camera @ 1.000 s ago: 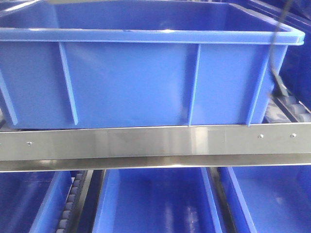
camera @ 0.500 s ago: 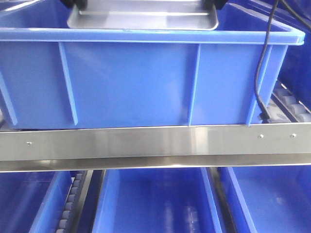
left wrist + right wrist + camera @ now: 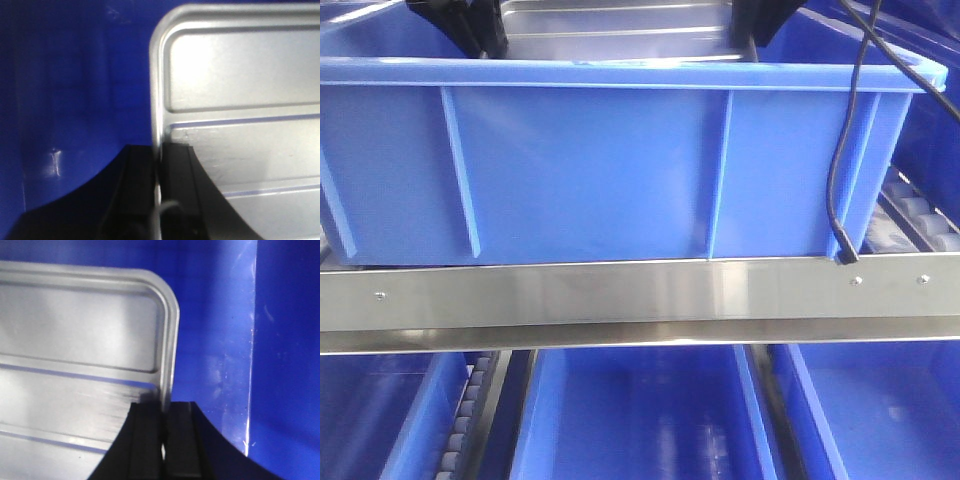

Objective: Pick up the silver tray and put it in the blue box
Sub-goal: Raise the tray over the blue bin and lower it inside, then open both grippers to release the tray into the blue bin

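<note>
The silver tray (image 3: 620, 35) shows just above the near rim of the blue box (image 3: 590, 170), inside the box's opening. My left gripper (image 3: 470, 30) holds the tray's left edge and my right gripper (image 3: 760, 25) its right edge. In the left wrist view the black fingers (image 3: 175, 190) of the left gripper (image 3: 159, 165) pinch the left rim of the tray (image 3: 240, 125) over the box's blue floor (image 3: 75, 100). Seen from the right wrist, the right gripper (image 3: 164, 420) is shut on the right rim of the tray (image 3: 80, 355), near the box's wall (image 3: 285, 365).
The box stands on a steel shelf rail (image 3: 640, 300). More blue crates (image 3: 640, 420) sit on the level below and to the right. A black cable (image 3: 845, 150) hangs down over the box's right front corner. Rollers (image 3: 920, 220) show at the right.
The tray, held at both sides, has come down into the box: nothing of it showed a second ago, then it hung above the rim, now it sits lower behind the rim. The cable swung left.
</note>
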`<state>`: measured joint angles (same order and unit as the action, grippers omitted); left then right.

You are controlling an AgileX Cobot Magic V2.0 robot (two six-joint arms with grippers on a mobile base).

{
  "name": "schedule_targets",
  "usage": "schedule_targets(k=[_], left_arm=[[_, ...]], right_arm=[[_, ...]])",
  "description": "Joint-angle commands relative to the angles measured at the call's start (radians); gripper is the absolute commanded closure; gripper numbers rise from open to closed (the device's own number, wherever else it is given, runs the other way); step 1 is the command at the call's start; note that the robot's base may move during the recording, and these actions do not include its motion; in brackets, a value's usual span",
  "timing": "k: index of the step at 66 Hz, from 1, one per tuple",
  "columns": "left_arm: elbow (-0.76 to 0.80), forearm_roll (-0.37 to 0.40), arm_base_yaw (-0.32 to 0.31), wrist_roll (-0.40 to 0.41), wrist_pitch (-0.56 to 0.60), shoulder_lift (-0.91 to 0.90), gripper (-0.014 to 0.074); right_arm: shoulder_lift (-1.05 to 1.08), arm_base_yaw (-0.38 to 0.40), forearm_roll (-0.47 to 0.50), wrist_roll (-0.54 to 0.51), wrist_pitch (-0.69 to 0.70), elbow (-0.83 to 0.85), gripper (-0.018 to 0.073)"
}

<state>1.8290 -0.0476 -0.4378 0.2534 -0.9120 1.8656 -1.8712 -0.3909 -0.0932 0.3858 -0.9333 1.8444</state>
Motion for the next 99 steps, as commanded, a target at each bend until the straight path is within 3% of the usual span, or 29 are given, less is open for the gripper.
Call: schedule_targets(k=[1,30,47,51,56,62,72,79,93,99], left_arm=[[0.041,0.139,-0.033,-0.004,0.121,-0.053,0.0603],[0.041,0.139,-0.033,-0.004,0.118,-0.053,0.0602],[0.041,0.091,-0.033,-0.004,0.126,-0.051,0.0596],[0.041,0.077,-0.033,-0.004,0.126,-0.051,0.0532],[0.041,0.048,-0.033,-0.004,0.119,-0.051,0.0385],[0.041,-0.015,-0.033,0.057,0.126,-0.051,0.0199],[0.041,-0.195,-0.031,0.112,0.075,-0.051,0.0173],[0.041,-0.21,-0.02,0.114,0.071,-0.053,0.0173],[0.041,-0.147,-0.005,0.124,0.075,-0.053,0.018],[0.041,-0.144,-0.005,0.124,0.075,-0.053,0.0279]], right_arm=[[0.058,-0.025,0.122,-0.02,0.145,0.041,0.0506],[0.058,-0.025,0.122,-0.02,0.146,0.041,0.0506],[0.058,-0.025,0.122,-0.02,0.148,0.041,0.0506],[0.058,-0.025,0.122,-0.02,0.148,0.041,0.0506],[0.058,-0.025,0.114,-0.02,0.147,0.041,0.05],[0.058,-0.023,0.063,-0.02,0.146,0.041,0.044],[0.06,0.022,-0.035,-0.02,0.127,0.041,0.0186],[0.059,0.043,-0.028,-0.02,0.137,0.041,0.0046],[0.058,0.049,-0.028,-0.02,0.145,0.041,0.0041],[0.058,0.049,-0.027,-0.02,0.144,0.041,0.009]])
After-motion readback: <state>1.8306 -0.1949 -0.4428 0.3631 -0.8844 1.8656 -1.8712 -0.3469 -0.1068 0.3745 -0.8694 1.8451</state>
